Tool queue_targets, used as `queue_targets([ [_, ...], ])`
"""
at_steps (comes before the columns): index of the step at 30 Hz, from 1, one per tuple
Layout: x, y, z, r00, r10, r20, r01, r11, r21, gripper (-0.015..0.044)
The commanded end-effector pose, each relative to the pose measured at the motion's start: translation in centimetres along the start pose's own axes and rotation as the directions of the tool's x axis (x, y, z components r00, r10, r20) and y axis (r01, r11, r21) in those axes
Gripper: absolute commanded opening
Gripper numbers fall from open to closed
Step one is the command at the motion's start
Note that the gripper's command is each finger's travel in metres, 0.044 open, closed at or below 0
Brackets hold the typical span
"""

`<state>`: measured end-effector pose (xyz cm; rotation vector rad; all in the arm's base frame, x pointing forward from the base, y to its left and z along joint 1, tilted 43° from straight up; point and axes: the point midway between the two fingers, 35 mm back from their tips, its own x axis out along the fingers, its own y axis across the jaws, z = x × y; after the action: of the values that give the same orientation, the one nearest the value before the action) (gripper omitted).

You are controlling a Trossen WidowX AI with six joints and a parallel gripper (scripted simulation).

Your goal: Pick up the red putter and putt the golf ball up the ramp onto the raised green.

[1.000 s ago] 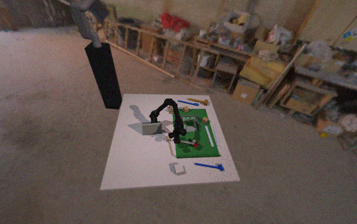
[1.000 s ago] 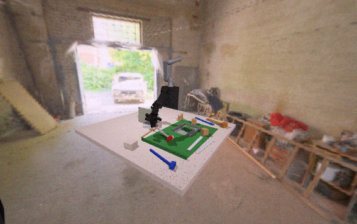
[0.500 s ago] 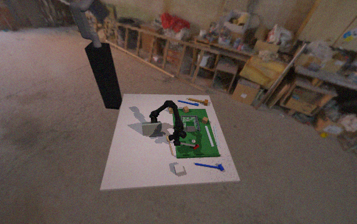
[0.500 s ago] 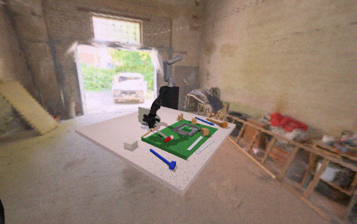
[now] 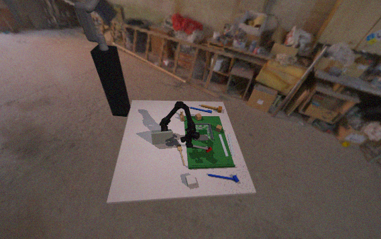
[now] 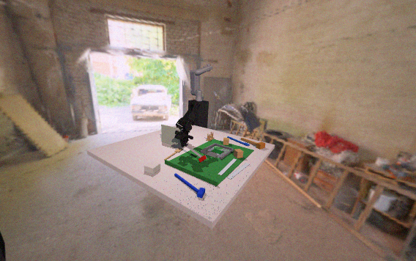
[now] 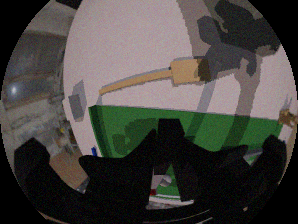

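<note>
My gripper (image 5: pixel 192 142) was clamped nearly closed around the grey shaft of the red putter (image 5: pixel 208 150), whose red head hung low over the near part of the green mat (image 5: pixel 214 161). The raised green (image 5: pixel 203 129), framed in grey, sat further along that mat. I could not pick out the golf ball in any view. A wooden putter (image 7: pixel 143 79) lay on the white table (image 5: pixel 147 174) just off the mat's edge, and a blue putter (image 5: pixel 223 176) lay well apart. No writing was legible anywhere.
</note>
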<state>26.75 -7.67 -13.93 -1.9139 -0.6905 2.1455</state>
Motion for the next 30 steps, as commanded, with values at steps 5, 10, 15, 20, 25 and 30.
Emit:
queue_targets([
  [5, -1.1, -5.7, 0.8, 1.000, -0.008, -0.006, 0.008, 1.000, 0.003, 0.0000],
  [10, -2.3, -5.6, 0.7, 1.000, -0.007, -0.005, 0.007, 1.000, 0.003, 0.0000],
  [15, -6.1, -5.6, 0.8, 1.000, -0.007, -0.005, 0.007, 1.000, 0.004, 0.0000],
  [20, -7.4, -5.6, 0.9, 1.000, -0.007, -0.005, 0.007, 1.000, 0.004, 0.0000],
  [25, -6.5, -5.7, 1.0, 1.000, -0.012, -0.002, 0.012, 1.000, 0.008, 0.0000],
  [30, -6.5, -5.7, 1.0, 1.000, -0.012, -0.002, 0.012, 1.000, 0.008, 0.0000],
])
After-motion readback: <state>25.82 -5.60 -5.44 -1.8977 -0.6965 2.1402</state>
